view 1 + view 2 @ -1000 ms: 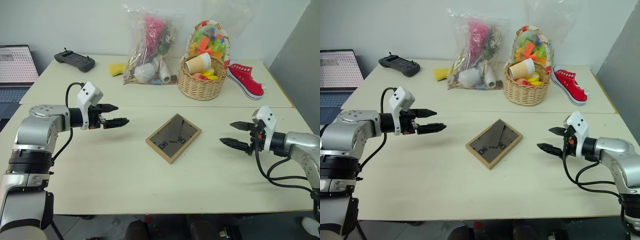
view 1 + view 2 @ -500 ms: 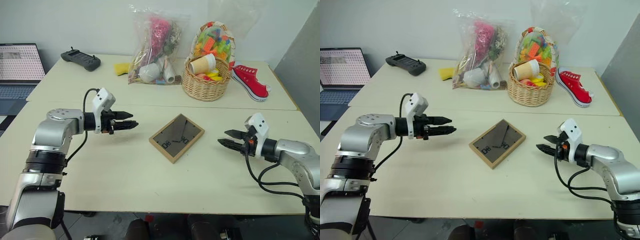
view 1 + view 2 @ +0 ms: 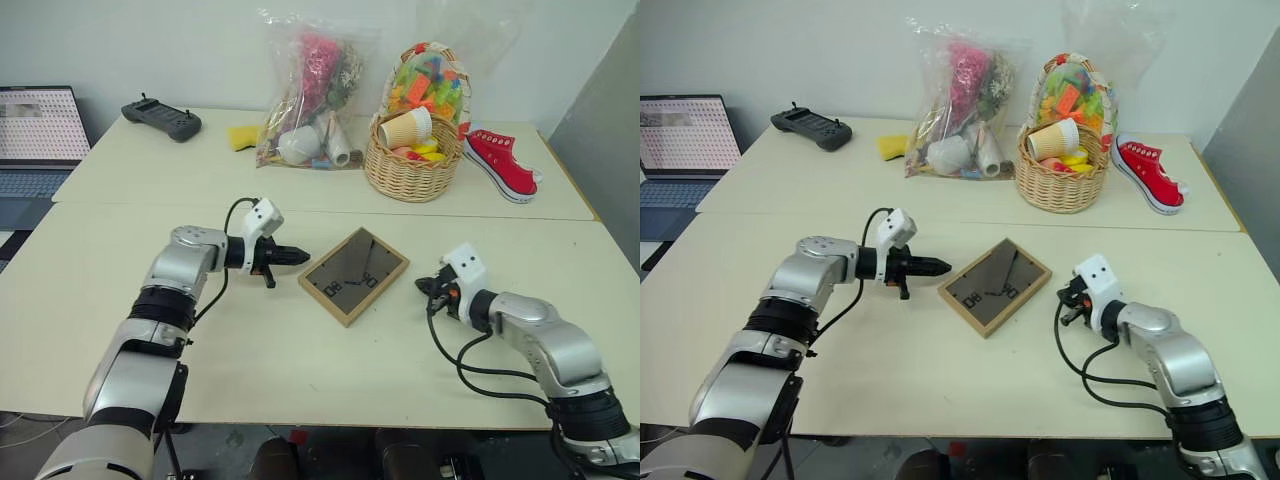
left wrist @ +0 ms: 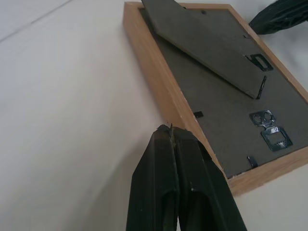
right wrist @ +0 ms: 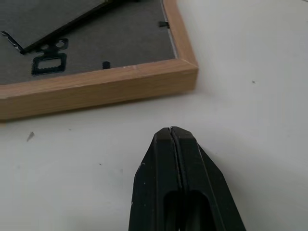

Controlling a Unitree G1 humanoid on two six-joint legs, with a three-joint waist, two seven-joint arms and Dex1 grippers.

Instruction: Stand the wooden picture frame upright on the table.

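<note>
Nothing is stood up yet: the small light-wood picture frame lies face-down on the cream counter, between closed, empty left end effector and right end effector.

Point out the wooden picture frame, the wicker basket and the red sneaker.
wooden picture frame (image 3: 345, 283): left eye view, on its dark back panel.
wicker basket (image 3: 408, 177): left eye view, on its woven front wall.
red sneaker (image 3: 501, 163): left eye view, on its red side.

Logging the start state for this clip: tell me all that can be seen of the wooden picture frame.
The wooden picture frame lies flat, back up, on the cream table, turned cornerwise. Its light-wood border surrounds a dark grey-brown back panel with a slightly lifted fold-out stand, small metal hangers and clips. The shut left gripper sits at one edge, the shut right gripper just short of another; neither holds it.
</note>
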